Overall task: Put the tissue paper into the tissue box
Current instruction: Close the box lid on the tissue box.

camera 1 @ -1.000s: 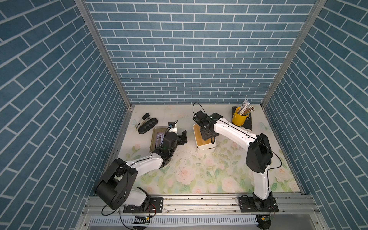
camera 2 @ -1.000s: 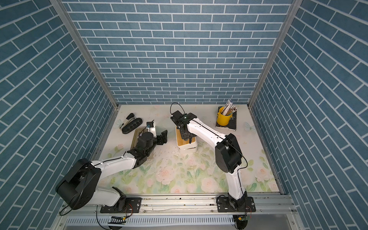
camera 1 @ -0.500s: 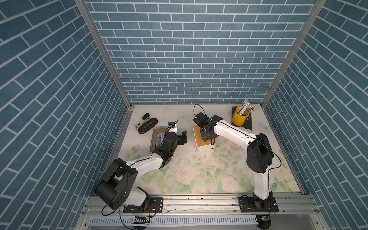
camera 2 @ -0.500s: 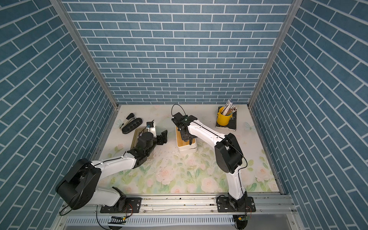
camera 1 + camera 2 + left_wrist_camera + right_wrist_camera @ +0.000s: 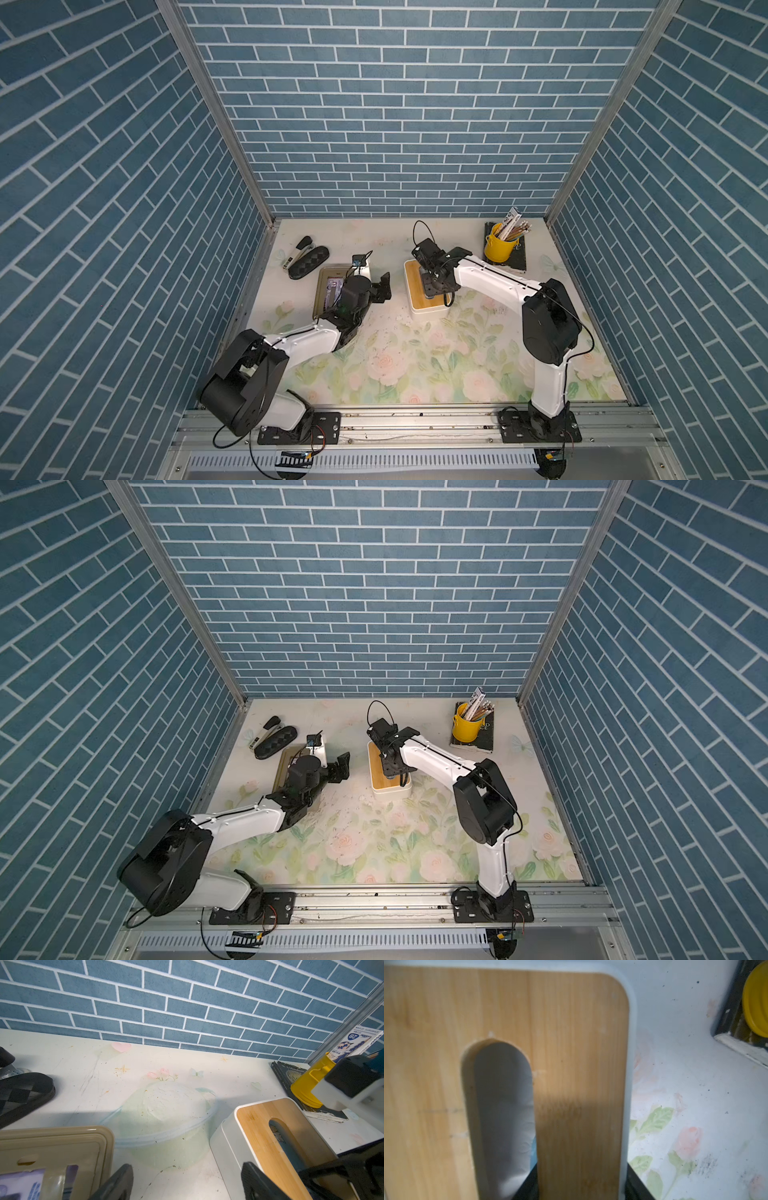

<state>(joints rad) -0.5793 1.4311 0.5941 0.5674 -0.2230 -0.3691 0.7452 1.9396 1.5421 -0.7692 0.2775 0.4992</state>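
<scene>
A bit lower than a sec ago: right gripper (image 5: 433, 289) still sits over the white plastic tissue box w/ bamboo lid (image 5: 413, 282), centre frame. One finger is in the oval slot, the other outside the box wall; can't tell if they're pinching. Crumpled white tissue paper (image 5: 504, 1115) lies inside the slot. Left gripper (image 5: 381, 287) is spread, empty, centre-left. Scuffed floral-print table (image 5: 415, 365), blue brick-pattern walls (image 5: 395, 124).
</scene>
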